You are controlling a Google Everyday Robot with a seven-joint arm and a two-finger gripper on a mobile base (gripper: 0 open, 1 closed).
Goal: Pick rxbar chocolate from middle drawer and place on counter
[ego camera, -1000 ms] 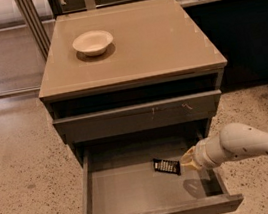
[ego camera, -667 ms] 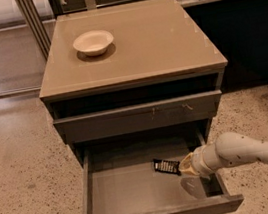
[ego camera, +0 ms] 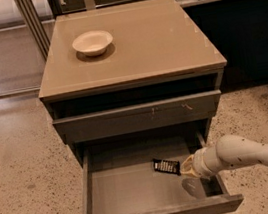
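Observation:
The rxbar chocolate (ego camera: pixel 166 166), a small black bar with pale marks, lies on the floor of the open middle drawer (ego camera: pixel 137 189), right of its centre. My gripper (ego camera: pixel 186 167) reaches in from the right on a white arm, its tip right beside the bar's right end, touching or nearly touching it. The counter (ego camera: pixel 154 40) is the tan glossy top of the cabinet, above the drawers.
A white bowl (ego camera: pixel 92 42) sits on the counter's back left. A closed drawer front with light scratches (ego camera: pixel 138 116) overhangs the open drawer. Speckled floor surrounds the cabinet. A dark wall and railing stand behind and to the right.
My gripper has moved slightly left and deeper into the drawer, opening beside the bar's right end. The bar has not moved.

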